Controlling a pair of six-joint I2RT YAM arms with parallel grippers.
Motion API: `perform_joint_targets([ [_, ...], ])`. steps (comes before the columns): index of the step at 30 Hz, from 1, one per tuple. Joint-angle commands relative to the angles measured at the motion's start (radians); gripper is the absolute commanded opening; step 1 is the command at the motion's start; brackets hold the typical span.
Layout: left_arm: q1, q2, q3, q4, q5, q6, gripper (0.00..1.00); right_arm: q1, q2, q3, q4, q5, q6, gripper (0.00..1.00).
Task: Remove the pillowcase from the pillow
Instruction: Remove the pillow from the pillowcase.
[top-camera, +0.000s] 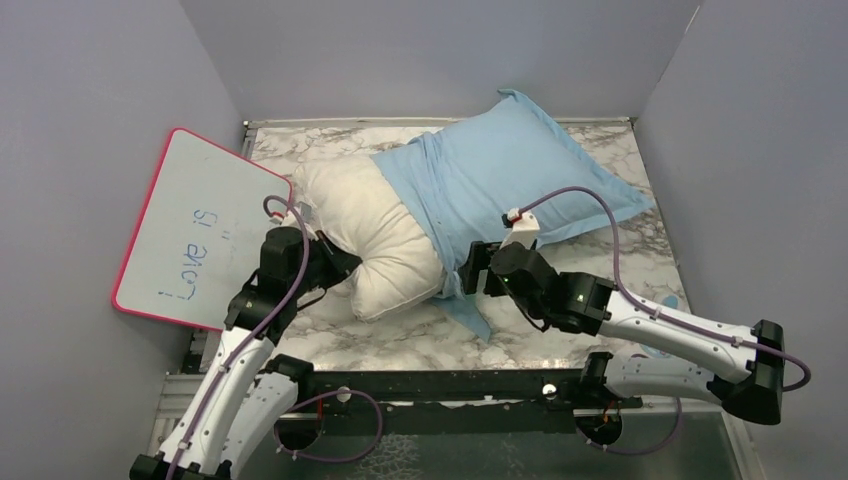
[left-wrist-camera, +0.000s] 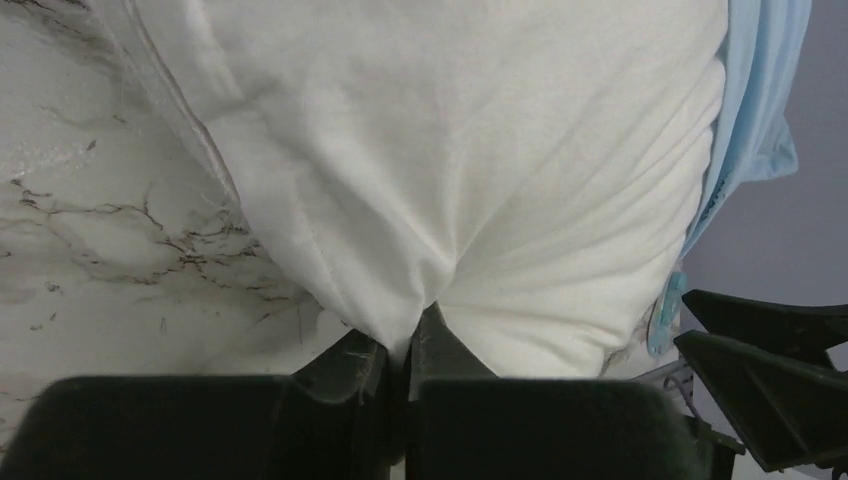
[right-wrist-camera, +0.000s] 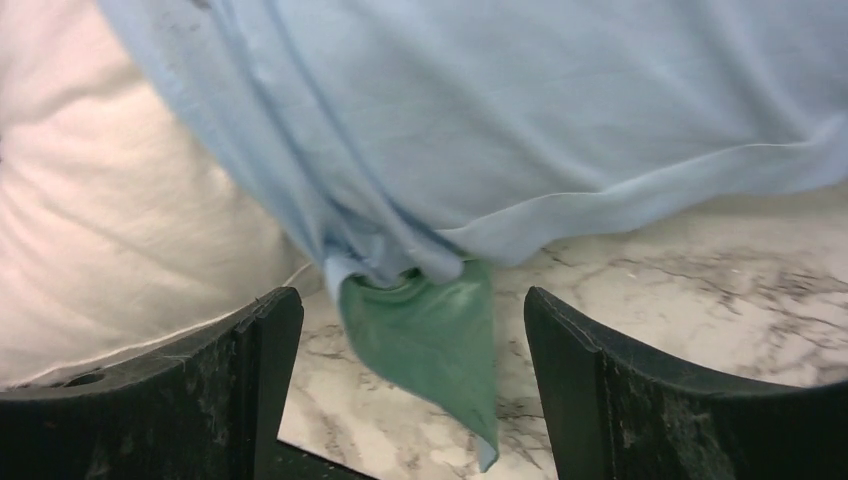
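Left tool (left-wrist-camera: 405, 338) low, tight on pillow (left-wrist-camera: 480, 150)

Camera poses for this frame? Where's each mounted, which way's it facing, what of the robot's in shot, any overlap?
Top external: above and behind the robot, looking down at the table; left arm and right arm show, left gripper and right gripper at the pillow.
Left wrist: low over the table, looking along its shut fingers pinching the pillow.
Right wrist: low, looking between its open fingers at the pillowcase edge.
Shared: both wrist views catch pillow, pillowcase and table.
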Motion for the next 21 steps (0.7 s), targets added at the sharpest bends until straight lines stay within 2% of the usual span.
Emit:
perform_joint_targets([
  [1, 0.004, -0.113, -0.091, 0.068, -0.085, -0.116, 0.28, -0.002, -0.037, 0.009, -0.169, 0.224, 0.039, 0.88],
  [3, 0.003, -0.146, -0.142, 0.052, -0.071, -0.155, 0.59, -0.007, -0.047, 0.005, -0.2, 0.252, 0.057, 0.9],
  [4, 0.003, -0.164, -0.164, 0.045, -0.053, -0.176, 0.7, -0.017, -0.055, 0.0, -0.199, 0.248, 0.061, 0.92],
  [6, 0.003, -0.205, -0.205, 0.042, -0.017, -0.219, 0.86, -0.052, -0.075, -0.016, -0.168, 0.203, 0.049, 0.93],
  [8, 0.002, -0.255, -0.243, 0.033, 0.01, -0.267, 0.94, -0.106, -0.093, -0.037, -0.121, 0.128, 0.02, 0.94],
  [10, 0.002, -0.306, -0.275, 0.007, 0.032, -0.302, 0.98, -0.178, -0.103, -0.048, -0.09, 0.037, 0.002, 0.95],
  [17, 0.003, -0.402, -0.302, -0.077, 0.169, -0.293, 0.99, -0.408, -0.137, -0.099, 0.023, -0.321, -0.02, 0.95],
  [21, 0.003, -0.39, -0.273, -0.075, 0.245, -0.236, 0.99, -0.461, -0.138, -0.156, 0.06, -0.389, 0.053, 0.95],
])
